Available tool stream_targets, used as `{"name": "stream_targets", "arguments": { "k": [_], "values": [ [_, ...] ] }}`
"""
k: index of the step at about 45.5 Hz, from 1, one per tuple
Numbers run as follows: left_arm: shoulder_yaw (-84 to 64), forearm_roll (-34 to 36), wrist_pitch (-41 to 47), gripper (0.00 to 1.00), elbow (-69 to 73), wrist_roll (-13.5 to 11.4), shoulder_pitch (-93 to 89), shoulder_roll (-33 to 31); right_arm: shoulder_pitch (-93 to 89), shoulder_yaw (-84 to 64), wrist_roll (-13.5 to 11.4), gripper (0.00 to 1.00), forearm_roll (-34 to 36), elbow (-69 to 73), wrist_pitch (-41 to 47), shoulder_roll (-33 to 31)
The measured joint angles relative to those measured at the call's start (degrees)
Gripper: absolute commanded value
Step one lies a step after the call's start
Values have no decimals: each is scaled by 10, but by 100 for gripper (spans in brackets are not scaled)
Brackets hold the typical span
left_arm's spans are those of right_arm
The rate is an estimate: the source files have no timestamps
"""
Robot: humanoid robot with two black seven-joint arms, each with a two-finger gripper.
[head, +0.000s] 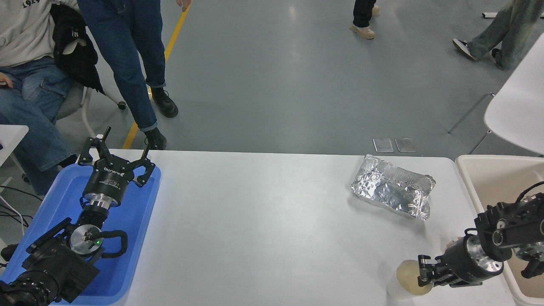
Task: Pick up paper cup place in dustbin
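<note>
The paper cup (403,282) is white with a cream inside and stands upright near the table's front right edge. My right gripper (423,270) comes in from the right and is shut on the cup's right rim, with the cup still resting on the table. The beige dustbin (480,180) stands at the table's right end, just right of the gripper, and my right arm partly covers it. My left gripper (117,156) is open and parked over the blue tray at the lower left.
A crinkled silver foil tray (393,187) lies on the table behind the cup, left of the dustbin. The blue plastic tray (136,238) sits at the left under my left arm. People sit and stand beyond the table's far left edge.
</note>
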Motion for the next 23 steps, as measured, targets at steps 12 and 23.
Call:
{"name": "stream_targets", "arguments": {
  "k": [12, 23],
  "values": [
    [0, 0, 0, 100, 0, 0, 0, 0, 14, -6, 0, 0, 4, 2, 5, -2],
    [0, 0, 0, 100, 0, 1, 0, 0, 110, -43, 1, 0, 8, 17, 105, -10]
  ]
}}
